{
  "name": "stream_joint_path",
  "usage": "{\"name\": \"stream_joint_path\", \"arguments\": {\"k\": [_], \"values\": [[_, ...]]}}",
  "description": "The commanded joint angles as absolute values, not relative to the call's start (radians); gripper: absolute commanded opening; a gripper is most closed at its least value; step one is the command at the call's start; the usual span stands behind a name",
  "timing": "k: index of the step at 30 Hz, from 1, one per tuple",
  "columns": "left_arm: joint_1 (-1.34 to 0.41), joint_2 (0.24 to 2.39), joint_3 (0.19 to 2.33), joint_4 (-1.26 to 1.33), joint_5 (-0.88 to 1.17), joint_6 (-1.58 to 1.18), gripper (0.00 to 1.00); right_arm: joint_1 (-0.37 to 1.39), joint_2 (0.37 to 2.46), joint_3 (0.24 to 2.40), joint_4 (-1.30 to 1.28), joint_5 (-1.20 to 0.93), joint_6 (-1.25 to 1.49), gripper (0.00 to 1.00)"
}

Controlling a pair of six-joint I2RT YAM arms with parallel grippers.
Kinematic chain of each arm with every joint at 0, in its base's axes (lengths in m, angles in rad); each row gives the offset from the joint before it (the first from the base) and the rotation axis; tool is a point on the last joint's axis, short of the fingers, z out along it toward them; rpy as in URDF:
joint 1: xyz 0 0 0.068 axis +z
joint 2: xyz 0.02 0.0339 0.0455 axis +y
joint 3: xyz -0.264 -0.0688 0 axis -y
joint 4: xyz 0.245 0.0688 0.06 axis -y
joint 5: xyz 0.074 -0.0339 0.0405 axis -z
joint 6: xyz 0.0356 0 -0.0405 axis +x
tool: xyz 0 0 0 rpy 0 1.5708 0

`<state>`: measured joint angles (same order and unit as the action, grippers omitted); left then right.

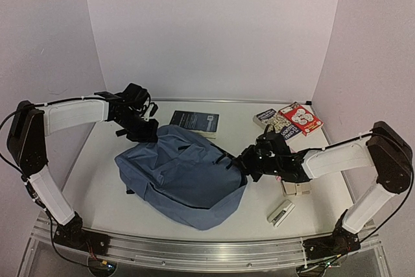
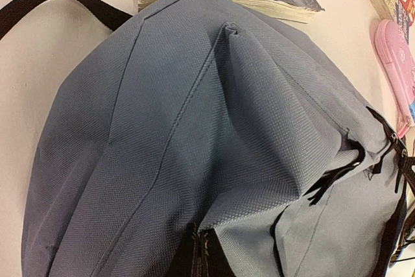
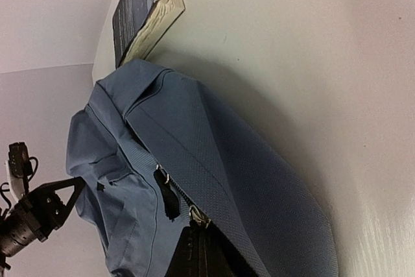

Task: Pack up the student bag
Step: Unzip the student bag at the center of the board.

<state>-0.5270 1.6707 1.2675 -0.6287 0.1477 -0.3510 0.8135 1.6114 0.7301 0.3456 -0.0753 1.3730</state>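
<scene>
— Where's the student bag [image 1: 181, 180]?
— Slumped on the table [image 1: 97, 167]. The right gripper [image 1: 245, 163] is pinched closed at its zipper [image 3: 170, 196], the left gripper [image 1: 145, 134] on the far corner.
— Handling?
— Probably soft, light and floppy. Grip the zipper rim. A book [image 1: 194, 121] lies beyond.

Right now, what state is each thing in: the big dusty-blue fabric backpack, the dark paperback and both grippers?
Dusty-blue fabric backpack: lying flat, slumped.
Dark paperback book: closed, flat at the backpack's far edge.
Left gripper: shut on the backpack's fabric.
Right gripper: shut on the backpack beside its zip.
</scene>
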Motion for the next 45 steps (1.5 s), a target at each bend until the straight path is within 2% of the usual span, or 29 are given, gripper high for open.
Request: {"name": "stream_joint_path", "arguments": {"k": [1, 11, 22, 24, 27, 29, 32, 35, 37, 40, 45], "values": [[-0.497, 1.678, 1.27, -0.619, 0.056, -0.375, 0.0, 0.808, 1.538, 0.7, 0.266, -0.141, 1.345, 0.0], [-0.497, 1.686, 1.267, -0.601, 0.042, -0.367, 0.0, 0.831, 1.416, 0.673, 0.143, -0.256, 1.31, 0.0], [-0.496, 1.636, 1.259, -0.556, 0.095, -0.283, 0.01, 0.843, 1.409, 0.703, -0.016, -0.402, 1.165, 0.0], [-0.497, 1.624, 1.284, -0.576, 0.114, -0.273, 0.1, 0.843, 1.403, 0.715, -0.062, -0.408, 1.132, 0.0], [-0.501, 1.588, 1.318, -0.584, 0.171, -0.255, 0.49, 0.843, 1.387, 0.721, -0.089, -0.403, 1.101, 0.0], [-0.513, 1.551, 1.325, -0.559, 0.232, -0.244, 0.68, 0.843, 1.38, 0.724, -0.092, -0.402, 1.091, 0.0], [-0.577, 1.54, 1.352, -0.548, 0.243, -0.304, 0.78, 0.844, 1.363, 0.728, -0.093, -0.386, 1.083, 0.0], [-0.676, 1.576, 1.403, -0.577, 0.192, -0.453, 0.82, 0.844, 1.339, 0.729, -0.093, -0.36, 1.081, 0.0], [-0.732, 1.595, 1.38, -0.527, 0.202, -0.561, 0.82, 0.843, 1.328, 0.727, -0.091, -0.348, 1.081, 0.0], [-0.778, 1.615, 1.314, -0.394, 0.248, -0.706, 0.92, 0.843, 1.318, 0.725, -0.092, -0.341, 1.075, 0.0], [-0.85, 1.701, 1.355, -0.389, 0.157, -0.748, 0.94, 0.844, 1.307, 0.719, -0.092, -0.336, 1.059, 0.0]]}}
